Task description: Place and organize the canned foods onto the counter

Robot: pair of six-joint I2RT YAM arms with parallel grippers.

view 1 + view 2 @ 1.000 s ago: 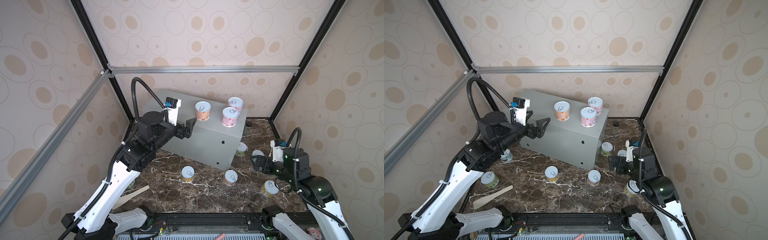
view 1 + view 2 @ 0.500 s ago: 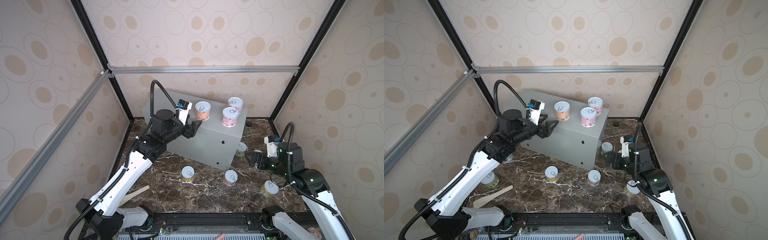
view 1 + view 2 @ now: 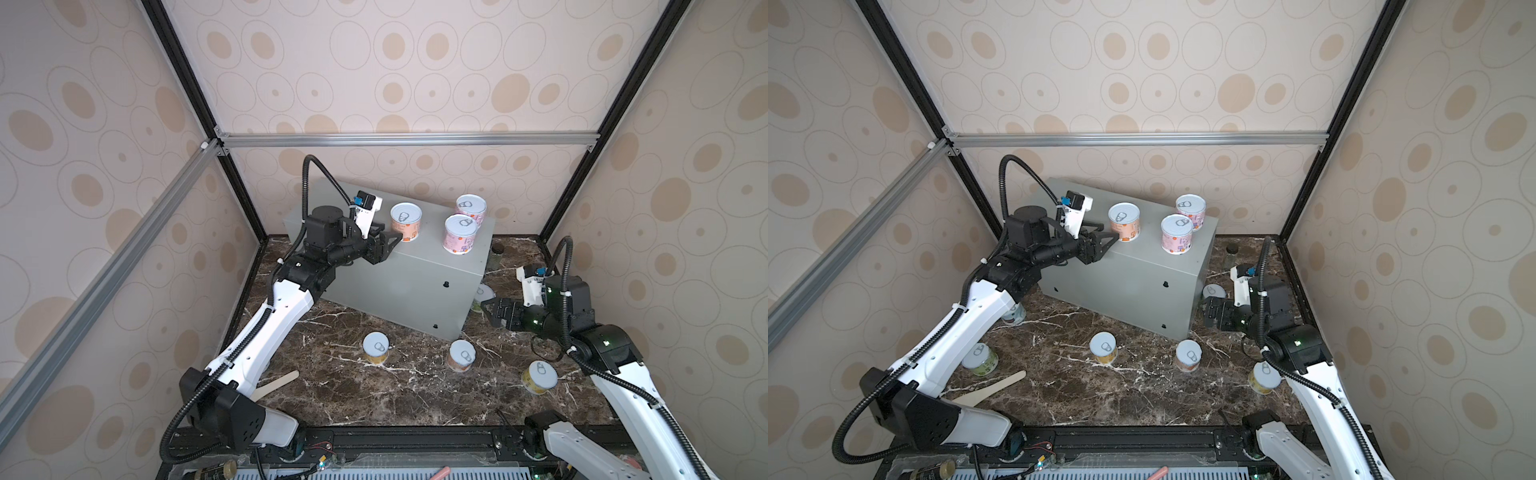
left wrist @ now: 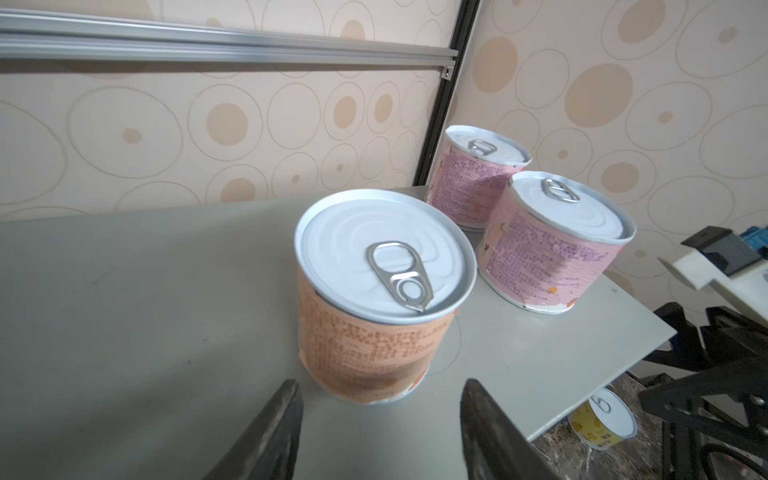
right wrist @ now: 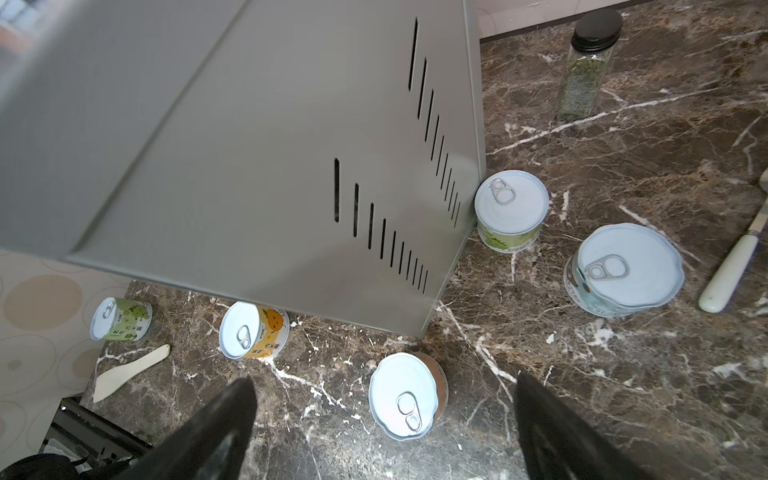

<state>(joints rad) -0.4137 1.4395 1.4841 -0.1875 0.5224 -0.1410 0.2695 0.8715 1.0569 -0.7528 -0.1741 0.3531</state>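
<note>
Three cans on grey box (image 3: 399, 282) in both top views: orange can (image 3: 406, 220), two pink cans (image 3: 460, 233). Left hand (image 3: 390, 235) just beside orange can's base, fingers apart, gripping nothing; right hand (image 3: 489, 312) beside box's right end, spread wide, empty.
Left wrist: orange can (image 4: 374, 299) upright on box, just beyond both fingertips (image 4: 282, 415), facing the gap.
Right wrist: loose can (image 5: 405, 395) on tabletop (image 5: 623, 374) between wide fingers (image 5: 224, 424), touching neither; green can (image 5: 509, 212) by box's corner.
</note>
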